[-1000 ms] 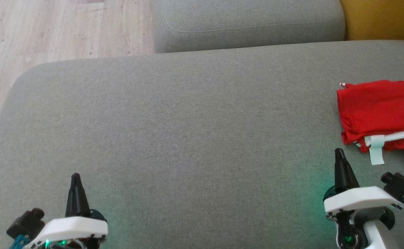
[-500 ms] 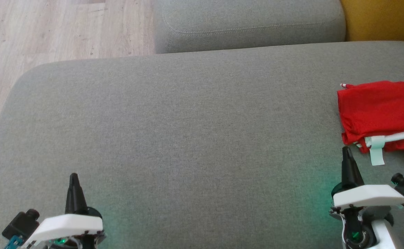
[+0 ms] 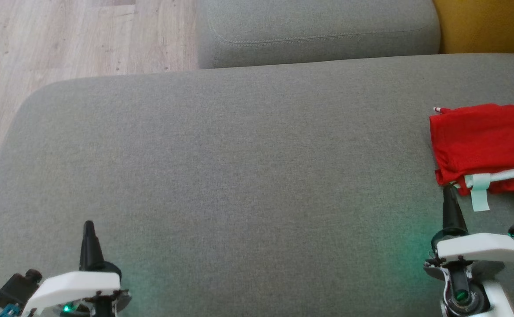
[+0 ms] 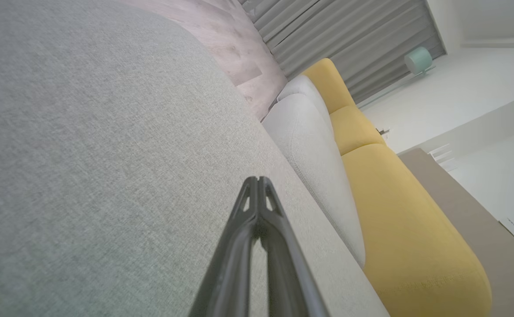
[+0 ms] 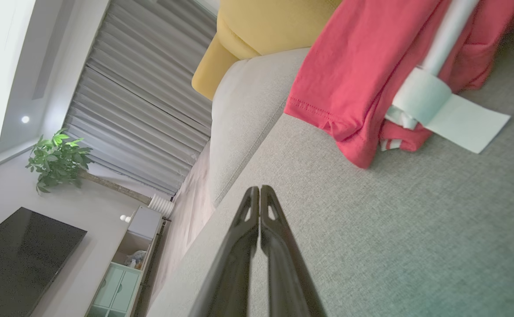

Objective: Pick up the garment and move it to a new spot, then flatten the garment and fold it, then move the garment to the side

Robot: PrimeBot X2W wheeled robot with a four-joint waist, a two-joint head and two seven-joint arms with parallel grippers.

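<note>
seat cushion point(image 3: 239, 154): big grey fabric slab, takes most of the head view. Everything sits on it.
floor point(image 3: 63, 35): pale wood planks, past the cushion's far left corner.
back cushion point(image 3: 318, 31): same grey, stitched seam, butts against the seat's far edge.
yellow cushion point(image 3: 486, 24): mustard, just beside the grey back cushion, far right corner.
curtain point(image 5: 138, 110): grey, pleated, at the back of the room in the right wrist view.
TV point(image 5: 15, 259): dark screen, off, against the wall near a pale cabinet.
garment point(image 3: 481, 136): red, folded into a rough block, lying flat at the right edge of the seat and cut off by the picture's edge. White band runs along its near side. Nothing is gripping it.
plant point(image 5: 59, 158): green, leafy, beside the curtain.
right gripper point(image 3: 448, 191): jaws pressed together, empty. Tip near the garment's near left corner, a strip of bare grey between them in the wrist view, so not touching.
left gripper point(image 3: 88, 226): jaws pressed together, empty. Low over bare cushion at the near left, well apart from the garment.
tag point(image 3: 479, 196): pale mint strip, hangs off the white band onto the cushion, just right of the right gripper's tip.
</note>
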